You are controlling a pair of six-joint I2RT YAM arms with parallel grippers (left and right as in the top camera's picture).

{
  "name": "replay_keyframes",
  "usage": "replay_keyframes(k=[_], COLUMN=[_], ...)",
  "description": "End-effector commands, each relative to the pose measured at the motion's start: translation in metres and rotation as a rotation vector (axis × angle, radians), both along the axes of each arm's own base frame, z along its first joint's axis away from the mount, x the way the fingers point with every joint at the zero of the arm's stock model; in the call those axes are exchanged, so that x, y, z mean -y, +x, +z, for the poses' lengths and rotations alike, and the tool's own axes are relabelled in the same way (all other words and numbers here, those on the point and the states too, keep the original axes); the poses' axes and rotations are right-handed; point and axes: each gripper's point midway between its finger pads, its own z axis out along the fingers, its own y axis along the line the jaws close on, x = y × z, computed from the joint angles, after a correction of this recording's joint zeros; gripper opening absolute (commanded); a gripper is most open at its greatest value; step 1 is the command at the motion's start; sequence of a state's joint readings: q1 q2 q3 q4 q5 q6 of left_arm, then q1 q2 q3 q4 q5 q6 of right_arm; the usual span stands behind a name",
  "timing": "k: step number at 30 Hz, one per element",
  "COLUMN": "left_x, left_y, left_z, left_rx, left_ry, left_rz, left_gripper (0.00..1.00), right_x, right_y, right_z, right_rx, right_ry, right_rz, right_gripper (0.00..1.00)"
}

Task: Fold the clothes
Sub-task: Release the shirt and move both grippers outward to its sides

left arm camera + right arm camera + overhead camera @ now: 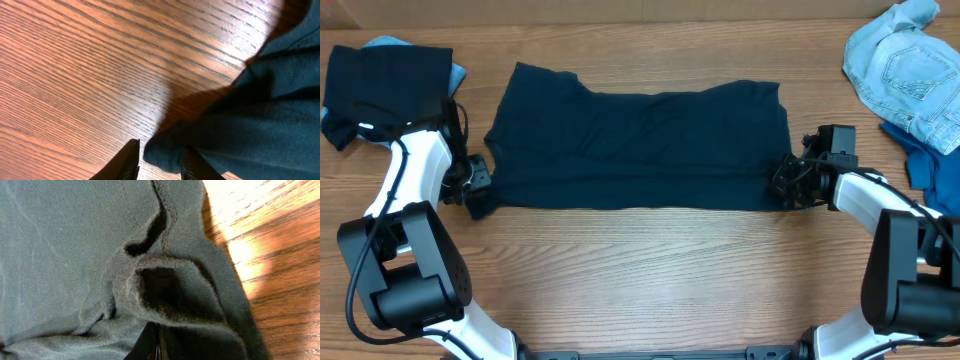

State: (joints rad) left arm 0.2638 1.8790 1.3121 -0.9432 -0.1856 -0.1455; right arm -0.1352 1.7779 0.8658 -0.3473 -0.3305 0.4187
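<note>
Wooden table (650,270), navy shirt (635,150) spread flat on it: the fold is about to start, I judge.
My left gripper (478,192) is letting go of the shirt's near-left corner, my right gripper (788,186) clamps its near-right corner. Its long axis runs left-right, so both corners should lift together toward its far edge.

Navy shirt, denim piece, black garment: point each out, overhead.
navy shirt (635,150), overhead view, middle of its body
denim piece (905,65), overhead view, by its pocket
black garment (385,80), overhead view, its centre

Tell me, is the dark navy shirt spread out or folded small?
Spread out: the navy shirt lies wide and flat on the table. Doubled once already? Cannot tell.
</note>
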Motion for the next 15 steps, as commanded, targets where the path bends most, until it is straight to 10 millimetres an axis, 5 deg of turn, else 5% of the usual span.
replay_keyframes(k=[1, 9, 12, 15], left_x=[-0.012, -0.02, -0.018, -0.008], left_y=[0.005, 0.003, 0.005, 0.012], left_z=[0.007, 0.006, 0.006, 0.004], left_rx=[0.018, 0.033, 0.043, 0.074], left_ry=[0.04, 0.006, -0.004, -0.065], left_rz=[-0.002, 0.044, 0.043, 0.035], left_gripper=[0.31, 0.31, 0.32, 0.34], right_x=[0.034, 0.077, 0.072, 0.056], right_y=[-0.028, -0.028, -0.02, -0.015], right_z=[-0.036, -0.034, -0.026, -0.017], right_rx=[-0.136, -0.121, -0.078, -0.046], right_ry=[-0.076, -0.08, -0.06, -0.013], right_rz=[-0.101, -0.207, -0.133, -0.064], right_gripper=[0.04, 0.23, 0.43, 0.49])
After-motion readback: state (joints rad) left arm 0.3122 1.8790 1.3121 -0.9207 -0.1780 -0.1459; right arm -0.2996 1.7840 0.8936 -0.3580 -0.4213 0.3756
